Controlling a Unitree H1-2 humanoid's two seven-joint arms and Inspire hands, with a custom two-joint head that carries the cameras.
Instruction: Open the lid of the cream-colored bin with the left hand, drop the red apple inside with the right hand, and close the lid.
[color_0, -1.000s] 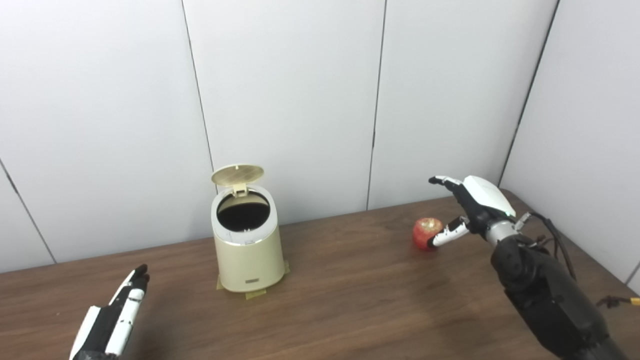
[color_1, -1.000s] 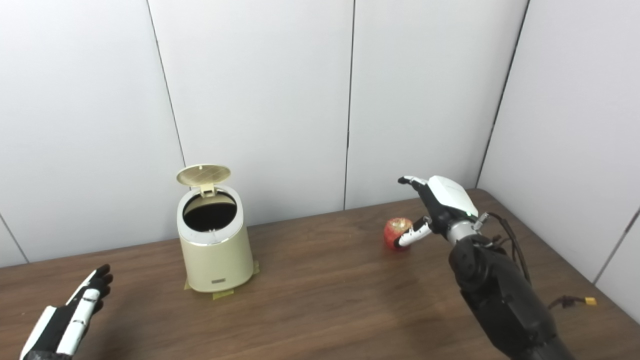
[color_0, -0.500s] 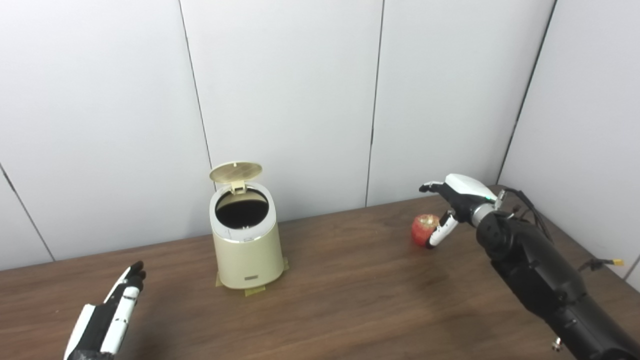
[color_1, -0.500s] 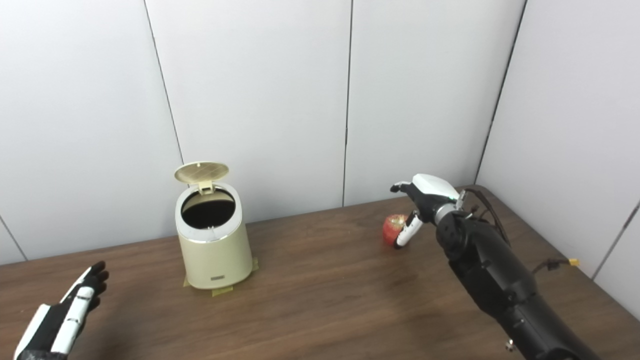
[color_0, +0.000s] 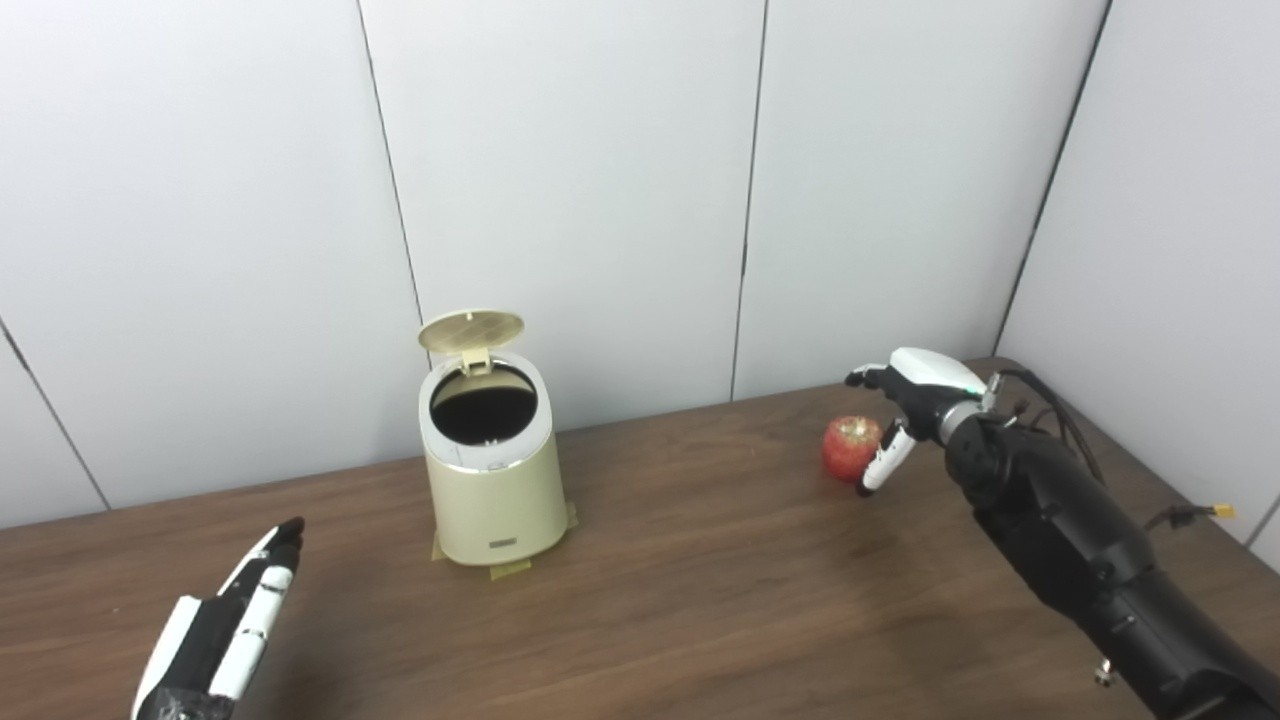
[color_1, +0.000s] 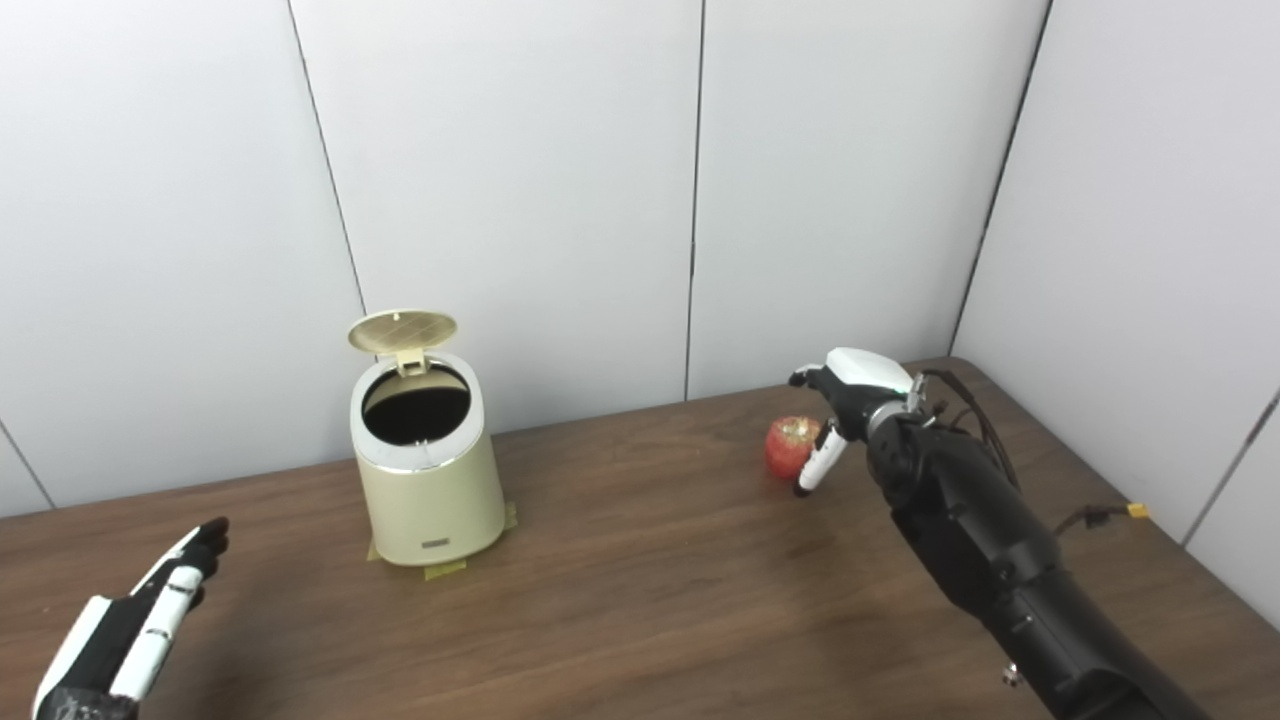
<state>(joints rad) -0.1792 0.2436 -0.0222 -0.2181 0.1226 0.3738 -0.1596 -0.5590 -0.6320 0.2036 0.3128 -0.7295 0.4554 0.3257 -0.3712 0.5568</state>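
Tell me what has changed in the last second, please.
The right robot hand has lowered and come closer around the red apple, thumb in front, fingers above; no firm hold yet. The apple rests on the table. The bin, its lid up, and the left robot hand stayed.

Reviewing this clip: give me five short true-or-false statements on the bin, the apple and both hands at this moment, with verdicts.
1. The lid of the cream-colored bin stands open. True.
2. The red apple is inside the bin. False: it sits on the table, right of the bin.
3. The right hand is at the apple, fingers spread, not closed on it. True.
4. The left hand holds the lid. False: it is low by the table's near left, away from the bin, holding nothing.
5. The bin lies tipped over. False: it stands upright.
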